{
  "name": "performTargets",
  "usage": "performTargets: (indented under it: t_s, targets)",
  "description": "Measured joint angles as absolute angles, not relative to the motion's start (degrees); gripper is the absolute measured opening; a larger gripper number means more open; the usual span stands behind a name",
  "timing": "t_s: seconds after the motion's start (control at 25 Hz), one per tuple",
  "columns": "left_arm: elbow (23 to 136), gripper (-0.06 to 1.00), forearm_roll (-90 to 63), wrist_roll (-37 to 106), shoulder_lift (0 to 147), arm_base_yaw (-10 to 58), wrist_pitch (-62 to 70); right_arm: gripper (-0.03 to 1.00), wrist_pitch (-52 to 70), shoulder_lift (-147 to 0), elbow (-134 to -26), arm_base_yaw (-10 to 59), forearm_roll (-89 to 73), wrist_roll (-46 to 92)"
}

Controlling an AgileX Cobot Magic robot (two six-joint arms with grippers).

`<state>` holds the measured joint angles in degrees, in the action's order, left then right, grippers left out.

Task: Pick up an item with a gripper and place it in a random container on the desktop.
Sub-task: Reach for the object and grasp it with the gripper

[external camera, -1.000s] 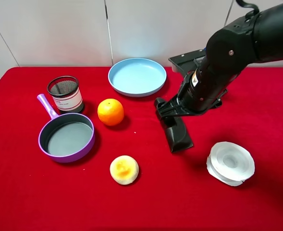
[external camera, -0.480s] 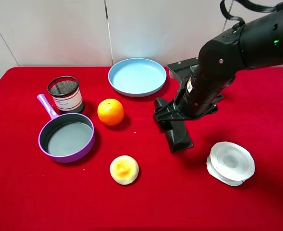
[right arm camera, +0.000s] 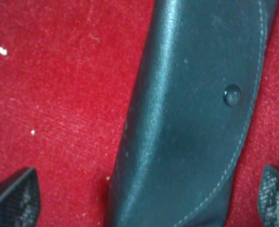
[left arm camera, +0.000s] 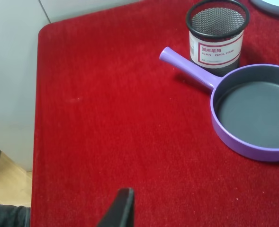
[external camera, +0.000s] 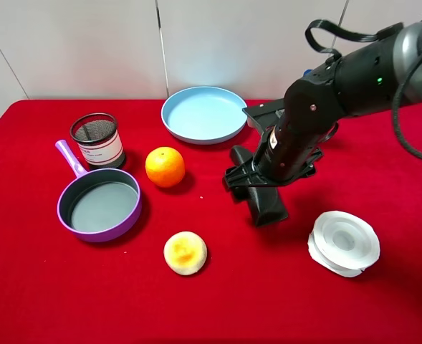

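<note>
The black soft case point(external camera: 268, 207) lies on the red desktop point(external camera: 218, 301), right of centre. My right gripper point(external camera: 256, 180) is low over the case's far half, open, with the case between its fingers. In the right wrist view the case point(right arm camera: 196, 104) fills the middle and a fingertip point(right arm camera: 13, 196) shows on each side, both clear of it. The light-blue plate point(external camera: 204, 114) stands empty at the back centre. In the left wrist view only one dark fingertip point(left arm camera: 121, 209) of my left gripper shows, above bare red cloth point(left arm camera: 106, 132).
An orange point(external camera: 165, 166), a yellowish bun point(external camera: 185, 252), a purple-handled pan point(external camera: 99, 205) and a black mesh cup point(external camera: 96, 139) sit on the left half. A white crumpled lid-like object point(external camera: 344, 242) lies right of the case. The table's left edge point(left arm camera: 35, 142) shows in the left wrist view.
My right arm has come down and shifted slightly left, bringing the open gripper closer around the case. The case and other objects have not moved.
</note>
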<state>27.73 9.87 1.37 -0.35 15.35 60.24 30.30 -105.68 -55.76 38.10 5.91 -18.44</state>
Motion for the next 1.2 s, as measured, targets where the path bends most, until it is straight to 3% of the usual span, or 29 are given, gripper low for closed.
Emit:
performTargets:
  t_s: [1.2]
  targets:
    - [27.7,0.94,9.9,1.4,-0.4,15.4,60.2,0.69,27.5,-111.8,-55.8,38.1,7.5,-20.3]
